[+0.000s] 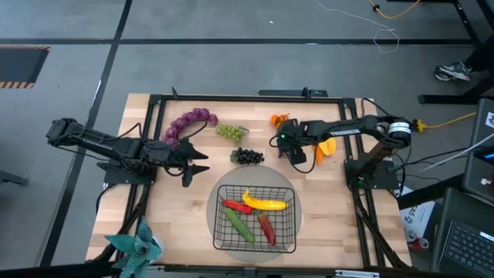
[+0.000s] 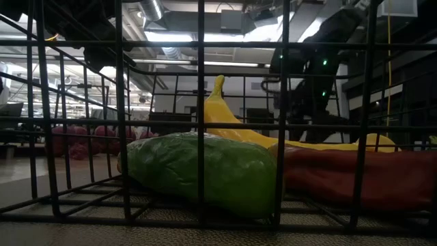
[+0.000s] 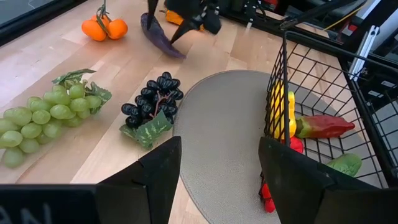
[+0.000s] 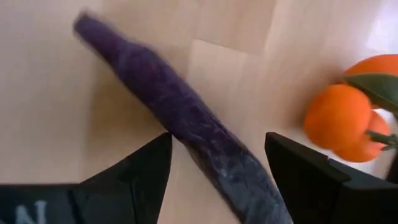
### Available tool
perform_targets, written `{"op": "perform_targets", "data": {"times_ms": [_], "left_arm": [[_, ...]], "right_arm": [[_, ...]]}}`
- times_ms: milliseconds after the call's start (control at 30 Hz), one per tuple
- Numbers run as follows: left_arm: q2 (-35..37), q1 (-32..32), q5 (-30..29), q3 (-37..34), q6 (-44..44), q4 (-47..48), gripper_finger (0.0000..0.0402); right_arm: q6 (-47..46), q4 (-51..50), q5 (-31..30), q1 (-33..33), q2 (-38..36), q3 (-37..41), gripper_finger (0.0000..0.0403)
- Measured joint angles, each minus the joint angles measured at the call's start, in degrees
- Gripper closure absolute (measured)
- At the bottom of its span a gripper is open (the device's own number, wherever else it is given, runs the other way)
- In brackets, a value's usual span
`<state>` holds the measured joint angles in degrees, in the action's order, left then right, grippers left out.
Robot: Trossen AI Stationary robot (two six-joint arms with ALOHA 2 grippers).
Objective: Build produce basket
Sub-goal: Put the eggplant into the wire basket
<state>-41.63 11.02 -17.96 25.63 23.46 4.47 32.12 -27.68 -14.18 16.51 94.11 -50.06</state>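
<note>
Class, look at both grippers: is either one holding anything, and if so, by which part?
Nothing is held. The right gripper is open, its fingers either side of the eggplant but not closed on it. The left gripper is open and empty, above the table, left of the round mat.

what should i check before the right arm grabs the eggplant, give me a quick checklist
1. Right gripper open: ok, its fingers stand apart.
2. Eggplant between the fingers: ok, it runs through the gap, lying on the table.
3. Tangerines out of the grab: ok, they lie off to the side, apart from the eggplant.
4. Room in the basket: ok, it holds only the banana, cucumber and two red peppers.
5. Left gripper out of the way: ok, open, beside the basket.
6. Fingers low enough to close: cannot tell.
</note>
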Motion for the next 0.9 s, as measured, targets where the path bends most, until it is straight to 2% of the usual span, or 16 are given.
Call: {"op": "perform_targets", "data": {"times_ms": [233,333,467,633,667,767,900], "left_arm": [[0.0,0.0,0.0,0.0,0.0,0.0,0.0191],[0.0,0.0,0.0,0.0,0.0,0.2,0.0191],[0.0,0.0,0.0,0.0,0.0,0.2,0.0191],[0.0,0.0,0.0,0.0,0.1,0.2,0.0191],[0.0,0.0,0.0,0.0,0.1,0.2,0.0191],[0.0,0.0,0.0,0.0,0.1,0.2,0.0191],[0.0,0.0,0.0,0.0,0.1,0.2,0.0191]], "right_arm": [[-0.8,1.2,-1.4,-0.1,5.0,-0.4,0.0144],[-5.5,-0.1,-1.4,0.0,5.2,-0.4,0.0151],[-12.6,-1.0,-0.7,-0.1,3.6,-0.2,0.0203],[-16.1,-4.9,-0.7,-0.2,-0.1,-0.3,0.0329],[-16.8,-7.0,-0.8,-0.2,-0.9,-1.0,0.0345],[-22.3,-12.8,-0.7,-0.7,-3.0,-3.8,0.0345],[-28.2,-14.2,1.5,-3.6,-6.5,-9.5,0.0345]]}}
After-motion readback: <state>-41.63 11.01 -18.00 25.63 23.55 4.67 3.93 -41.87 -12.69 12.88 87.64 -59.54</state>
